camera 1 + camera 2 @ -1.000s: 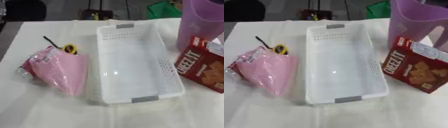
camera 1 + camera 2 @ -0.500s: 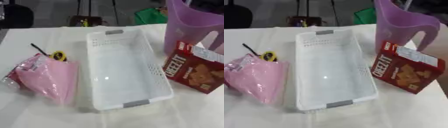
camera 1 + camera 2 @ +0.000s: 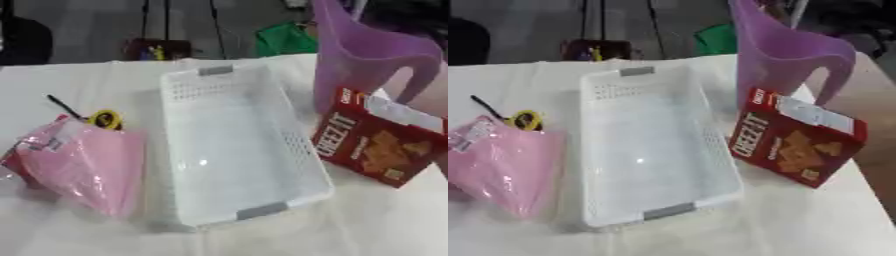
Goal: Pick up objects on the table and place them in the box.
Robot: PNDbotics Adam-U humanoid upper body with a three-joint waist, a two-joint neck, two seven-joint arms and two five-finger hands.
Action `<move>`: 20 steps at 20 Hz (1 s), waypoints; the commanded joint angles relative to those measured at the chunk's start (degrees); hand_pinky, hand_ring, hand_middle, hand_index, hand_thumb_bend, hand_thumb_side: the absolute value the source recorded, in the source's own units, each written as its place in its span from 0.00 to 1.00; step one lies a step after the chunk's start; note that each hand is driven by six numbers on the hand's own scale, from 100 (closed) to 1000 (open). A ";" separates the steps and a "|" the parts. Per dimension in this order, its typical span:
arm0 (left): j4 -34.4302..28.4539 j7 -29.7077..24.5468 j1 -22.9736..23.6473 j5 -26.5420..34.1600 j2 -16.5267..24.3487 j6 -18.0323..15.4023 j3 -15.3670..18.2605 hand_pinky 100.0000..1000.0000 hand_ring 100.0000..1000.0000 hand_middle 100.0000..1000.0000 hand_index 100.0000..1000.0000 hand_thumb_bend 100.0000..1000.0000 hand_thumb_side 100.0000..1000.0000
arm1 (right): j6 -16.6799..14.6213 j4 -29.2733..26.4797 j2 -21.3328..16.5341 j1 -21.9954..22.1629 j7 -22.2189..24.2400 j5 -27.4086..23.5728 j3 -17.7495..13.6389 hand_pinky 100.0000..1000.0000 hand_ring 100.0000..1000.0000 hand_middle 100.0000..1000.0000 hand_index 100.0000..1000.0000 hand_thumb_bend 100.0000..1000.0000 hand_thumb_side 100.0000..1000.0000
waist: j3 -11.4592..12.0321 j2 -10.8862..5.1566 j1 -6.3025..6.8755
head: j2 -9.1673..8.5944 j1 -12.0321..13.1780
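Note:
A white plastic box (image 3: 229, 145) with grey handles lies empty in the middle of the white table. Left of it lies a pink plastic bag (image 3: 83, 165) with something red under its left end. Just above the bag is a small yellow and black thing (image 3: 105, 119) with a thin black stick. Right of the box a red Cheez-It carton (image 3: 796, 144) stands tilted, its top side closed. Behind the carton stands a tall purple pitcher (image 3: 785, 55) with a handle. Neither of my hands shows in either view.
The white cloth's right edge (image 3: 868, 170) runs close behind the carton, with bare tan table top beyond. Past the far edge are dark stands, a green thing (image 3: 284, 40) and a dark bag (image 3: 153, 49).
The whole picture has shifted: the camera has turned toward the right and up, so the pitcher and carton show more fully. The things on the table have not moved.

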 commanded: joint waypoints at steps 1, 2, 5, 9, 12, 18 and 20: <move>-0.67 -0.21 -1.21 0.27 1.84 -0.14 0.27 0.82 0.87 0.90 0.96 0.00 0.96 | -1.07 0.45 -4.02 -1.03 0.13 1.35 1.37 0.82 0.92 0.95 0.98 0.00 1.00 | 0.21 -1.28 -0.11 | -1.24 -3.74; -0.67 -0.16 -1.28 0.33 1.76 -0.19 0.24 0.82 0.87 0.90 0.96 0.00 0.96 | -1.37 0.66 -4.27 -1.30 0.26 1.64 2.08 0.83 0.92 0.95 0.98 0.00 1.00 | 0.30 -1.30 -0.14 | -1.46 -4.49; -0.67 -0.08 -1.37 0.55 1.48 -0.17 0.16 0.82 0.87 0.90 0.96 0.00 0.96 | -2.82 1.40 -5.17 -2.01 0.82 2.09 4.33 0.83 0.92 0.95 0.98 0.01 1.00 | 0.54 -1.43 -0.14 | -1.94 -5.16; -0.67 -0.12 -1.67 0.83 1.26 -0.31 -0.05 0.82 0.87 0.90 0.96 0.00 0.96 | -5.23 1.48 -6.04 -3.15 1.12 1.37 6.88 0.83 0.92 0.95 0.99 0.02 1.00 | 0.78 -1.62 -0.09 | -2.25 -4.93; -0.67 -0.42 -2.01 1.06 1.15 -0.47 -0.27 0.82 0.87 0.90 0.96 0.00 0.96 | -7.40 1.70 -6.94 -4.26 2.02 0.22 9.12 0.83 0.92 0.95 0.98 0.04 1.00 | 0.93 -1.78 -0.05 | -2.28 -4.77; -0.67 -0.84 -2.39 1.26 0.91 -0.52 -0.45 0.81 0.87 0.89 0.96 0.00 0.96 | -10.38 2.94 -7.60 -5.77 4.22 -1.87 11.77 0.84 0.93 0.95 0.98 0.11 1.00 | 1.24 -1.94 -0.02 | -2.18 -4.48; -0.67 -0.97 -2.51 1.37 0.83 -0.64 -0.55 0.81 0.87 0.89 0.96 0.00 0.96 | -11.50 2.97 -7.54 -5.40 5.03 -2.97 12.57 0.84 0.93 0.95 0.99 0.14 1.00 | 1.30 -1.91 0.04 | -2.33 -4.30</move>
